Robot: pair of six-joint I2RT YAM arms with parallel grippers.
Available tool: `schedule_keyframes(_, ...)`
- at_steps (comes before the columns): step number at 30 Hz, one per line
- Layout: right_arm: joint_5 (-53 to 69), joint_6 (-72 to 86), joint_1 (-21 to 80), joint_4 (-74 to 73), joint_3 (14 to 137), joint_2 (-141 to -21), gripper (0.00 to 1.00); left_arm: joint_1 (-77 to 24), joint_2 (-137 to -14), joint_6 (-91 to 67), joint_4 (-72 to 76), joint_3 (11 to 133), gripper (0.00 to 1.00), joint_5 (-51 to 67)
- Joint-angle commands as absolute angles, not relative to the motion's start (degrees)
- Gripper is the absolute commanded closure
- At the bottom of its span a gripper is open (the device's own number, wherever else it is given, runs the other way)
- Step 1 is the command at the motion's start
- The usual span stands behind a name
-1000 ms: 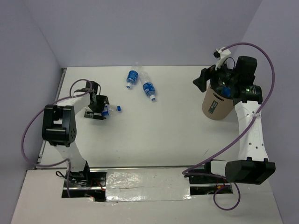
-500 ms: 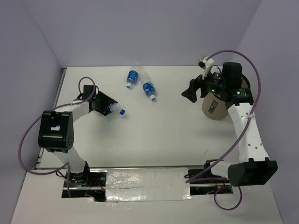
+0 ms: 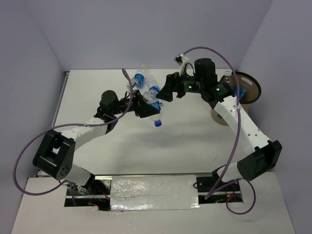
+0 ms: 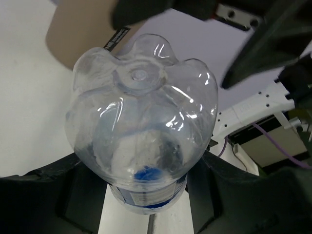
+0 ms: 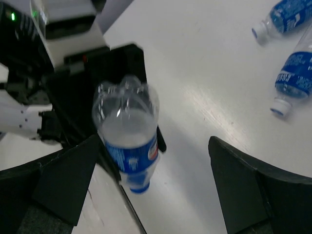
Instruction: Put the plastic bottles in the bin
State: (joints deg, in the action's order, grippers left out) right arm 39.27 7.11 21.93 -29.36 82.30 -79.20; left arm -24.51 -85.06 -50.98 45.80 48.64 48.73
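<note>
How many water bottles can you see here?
3. One bottle hangs cap-down in the left gripper. Two more bottles lie close together on the table beyond it. Others may be hidden inside the bin.

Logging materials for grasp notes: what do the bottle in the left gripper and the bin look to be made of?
The held bottle looks like thin clear plastic with a glossy finish, judging by the sharp highlights and the see-through petal-shaped base. The bin has a matte tan wall and is probably cardboard, though the look leaves moulded fibre open.
</note>
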Motion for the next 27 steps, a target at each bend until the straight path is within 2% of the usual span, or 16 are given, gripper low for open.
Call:
schedule_keyframes(1,25.08,16.78,25.31,-25.4,90.43,-80.77,0.0,-25.22,-82.36,-46.93,59.23,46.76,0.6,51.42)
schedule_keyframes(6,24.86,20.03,25.75,-25.84,90.09,-82.26,0.0,-27.59,-80.6,-42.47,55.21,46.67,0.58,50.45)
schedule_keyframes(16,39.01,18.46,28.74,-21.8,84.55,-79.46,0.0,-28.21,-81.56,-40.08,48.78,49.66,0.58,49.83)
schedule_keyframes(23,38.33,14.77,30.32,-23.29,82.0,-79.01,0.01,-28.21,-81.56,-40.87,49.13,50.71,0.57,49.83)
schedule_keyframes(26,36.65,13.98,30.5,-23.55,81.91,-79.54,0.05,-28.3,-81.47,-41.66,49.66,50.98,0.54,50.27)
schedule_keyframes(27,36.65,13.71,30.5,-23.55,82.26,-79.89,0.12,-28.3,-81.39,-42.1,49.66,50.98,0.53,50.45)
